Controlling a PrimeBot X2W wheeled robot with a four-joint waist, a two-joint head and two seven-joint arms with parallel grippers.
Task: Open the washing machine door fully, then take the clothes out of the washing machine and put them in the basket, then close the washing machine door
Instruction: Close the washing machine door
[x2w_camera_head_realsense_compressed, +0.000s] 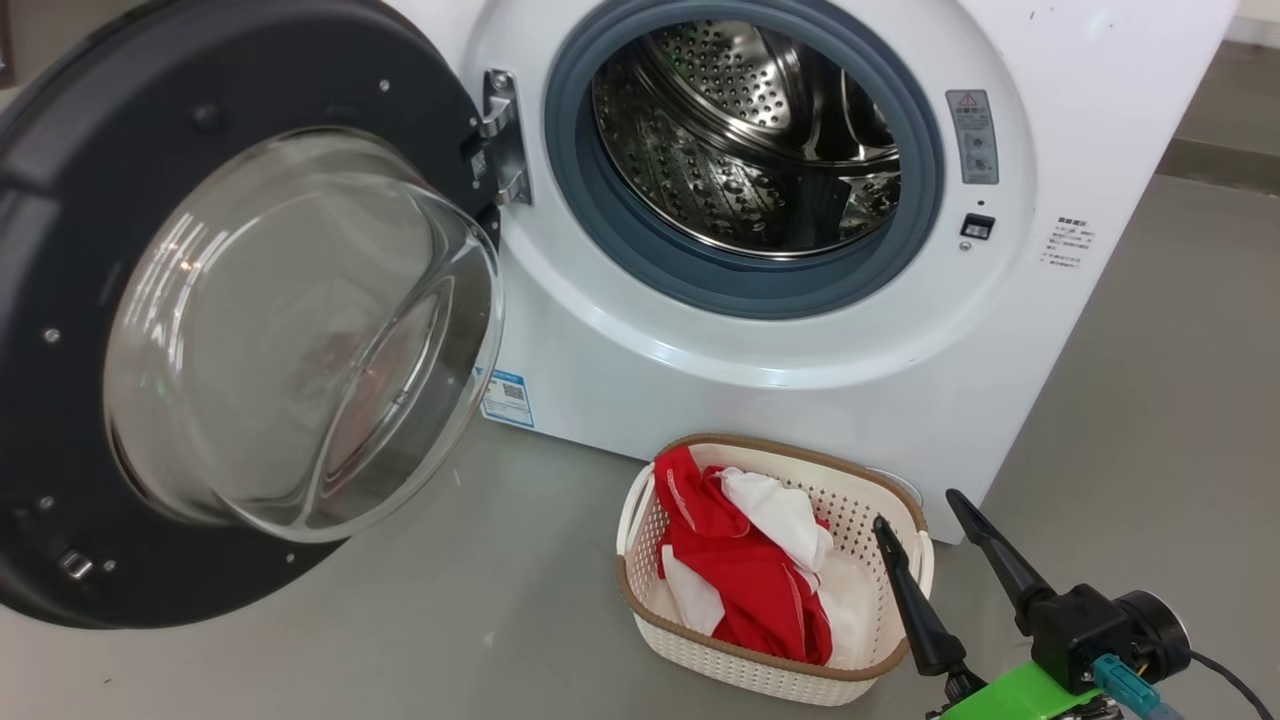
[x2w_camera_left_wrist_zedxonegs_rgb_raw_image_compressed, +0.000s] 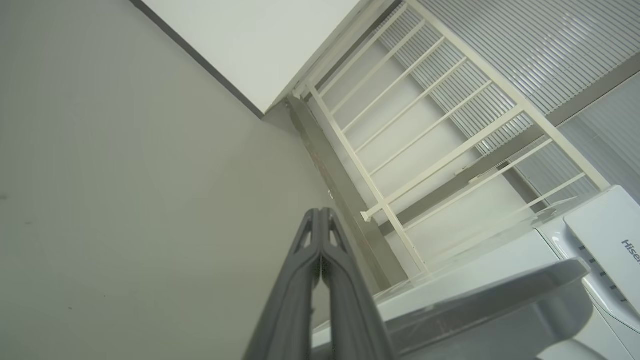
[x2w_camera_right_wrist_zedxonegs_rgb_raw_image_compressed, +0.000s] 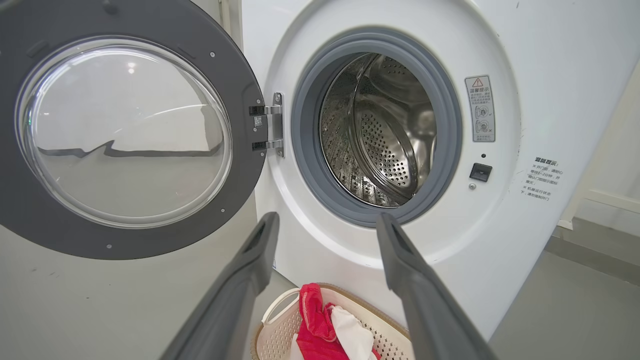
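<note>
- Ahead of me stands a big white front-loading washing machine. Its round door, with a wide glossy black rim and a bulging clear glass bowl, is swung wide to the left on a metal hinge.
- The perforated steel drum looks empty. I cannot see its lowest front part behind the grey rubber ring.
- The bright red and white clothes lie heaped in a small cream plastic basket with a brown woven-look rim. It stands on the grey floor just in front of the machine, below the opening.
- My right gripper hovers just beside the basket's right end, its two long dark fingers spread wide apart and holding nothing.
- My left gripper has its fingers pressed together on nothing and points toward a pale railing.
- I judge that only closing the door remains.
- Risk: sweeping the right arm leftward toward the door could clip the basket rim and tip or shove it, because the fingers sit so close to it.
- Risk: pushing on the smooth curved glass rather than the black rim could make a finger slide off.
- Risk: a weak or off-centre push near the hinge may leave the door unlatched.
- Risk: a garment hidden low in the drum would be shut inside.
</note>
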